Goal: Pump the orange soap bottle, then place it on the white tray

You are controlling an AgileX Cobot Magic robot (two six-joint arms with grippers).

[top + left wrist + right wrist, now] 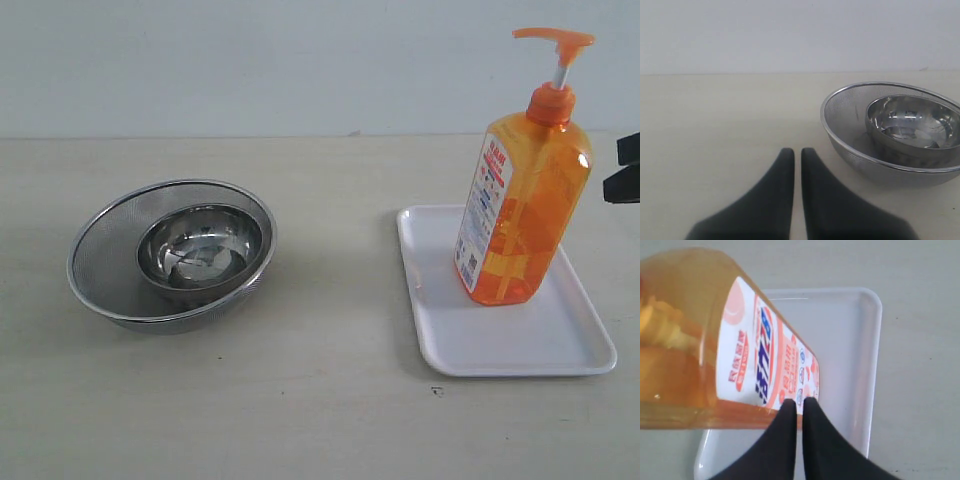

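The orange soap bottle stands upright on the white tray, toward the tray's far side, with its pump head raised on the white stem. A black part of the right arm shows at the right edge, apart from the bottle. In the right wrist view my right gripper is shut with nothing between its fingers; its tips point at the label of the bottle, over the tray. My left gripper is shut and empty, above the bare table beside the strainer.
A round steel bowl sits inside a mesh strainer on the left of the beige table. In the left wrist view that strainer and bowl lie close beside my left fingers. A pale wall runs along the back.
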